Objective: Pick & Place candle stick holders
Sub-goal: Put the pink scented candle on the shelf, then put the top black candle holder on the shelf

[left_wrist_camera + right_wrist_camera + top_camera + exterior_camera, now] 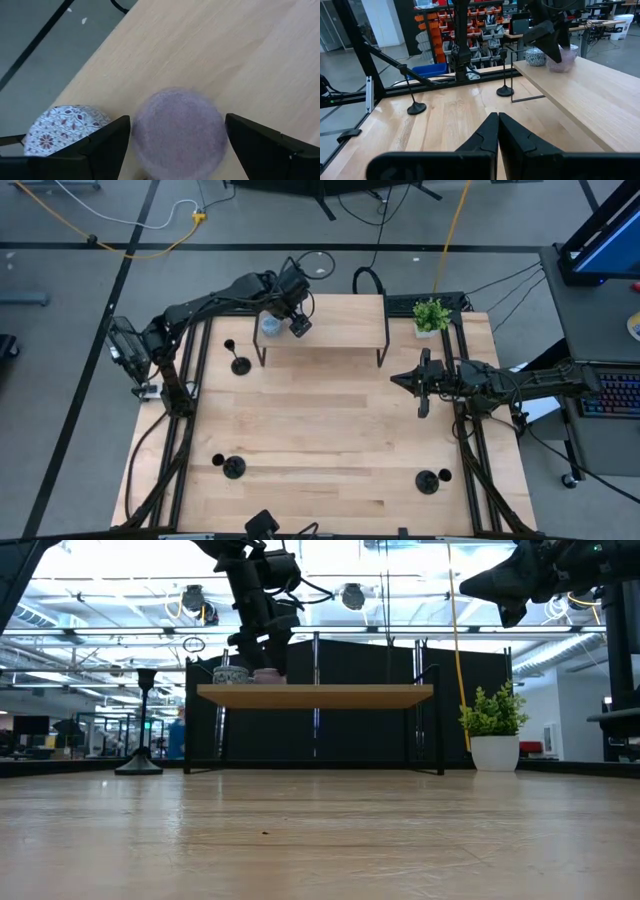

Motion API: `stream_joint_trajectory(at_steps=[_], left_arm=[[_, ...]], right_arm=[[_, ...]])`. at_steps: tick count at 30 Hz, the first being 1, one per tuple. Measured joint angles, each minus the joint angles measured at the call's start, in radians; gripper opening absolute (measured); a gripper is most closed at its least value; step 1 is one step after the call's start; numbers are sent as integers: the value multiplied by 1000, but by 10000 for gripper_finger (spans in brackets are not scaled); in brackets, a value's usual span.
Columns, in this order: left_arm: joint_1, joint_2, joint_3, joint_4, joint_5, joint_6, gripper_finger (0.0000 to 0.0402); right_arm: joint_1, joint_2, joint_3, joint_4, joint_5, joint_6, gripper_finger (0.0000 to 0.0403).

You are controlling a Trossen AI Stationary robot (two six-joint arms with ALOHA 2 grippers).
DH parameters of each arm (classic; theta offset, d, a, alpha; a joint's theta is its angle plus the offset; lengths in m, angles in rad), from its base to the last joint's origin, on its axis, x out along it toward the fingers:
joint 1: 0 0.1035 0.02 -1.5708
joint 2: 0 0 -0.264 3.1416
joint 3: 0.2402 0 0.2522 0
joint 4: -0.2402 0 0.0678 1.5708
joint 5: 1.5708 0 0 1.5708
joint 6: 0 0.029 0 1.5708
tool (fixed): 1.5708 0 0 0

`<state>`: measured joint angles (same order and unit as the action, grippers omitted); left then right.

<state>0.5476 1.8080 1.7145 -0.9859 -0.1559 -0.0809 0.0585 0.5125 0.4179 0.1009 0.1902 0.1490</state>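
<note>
Now | left tool spread around blurred purple tin | right tool pressed together, raised

Robotics lab: parts-bin racks, workbenches, strip-lit open ceiling.

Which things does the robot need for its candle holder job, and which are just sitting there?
For the job: purple tin, holder by the shelf, left corner holder, right corner holder.

Just lying about: blue tin, plant, shelf.

The left gripper is open, with fingers either side of the purple tin. The right gripper waits shut over the table's right.
</note>
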Motion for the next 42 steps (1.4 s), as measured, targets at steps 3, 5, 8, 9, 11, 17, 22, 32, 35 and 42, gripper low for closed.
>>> stream_joint_trajectory(at_steps=[3,5,8,9,11,17,22,32,35,42], left_arm=[[0,0,0,0,-3,10,320],[0,0,0,1,-3,17,310],[-1,0,0,8,-28,18,300],[-1,0,0,8,-40,18,299],[0,0,0,8,-57,18,299],[-7,-3,32,-6,-62,16,298],[-33,-5,172,-101,-61,17,298],[-130,-9,455,-579,-148,-195,298],[-146,-37,407,-579,-152,-257,298],[-117,-141,235,-584,-166,-323,298]], right_arm=[[0,0,0,0,0,0,4],[0,0,0,0,-1,0,4],[0,0,0,0,-2,0,4],[0,0,0,0,-2,0,4],[0,0,0,0,-3,0,4],[0,0,0,0,-3,0,4],[0,0,0,0,-3,0,4],[0,0,0,0,-3,0,4],[0,0,0,0,-3,-1,4],[0,0,0,-1,-7,18,4]])
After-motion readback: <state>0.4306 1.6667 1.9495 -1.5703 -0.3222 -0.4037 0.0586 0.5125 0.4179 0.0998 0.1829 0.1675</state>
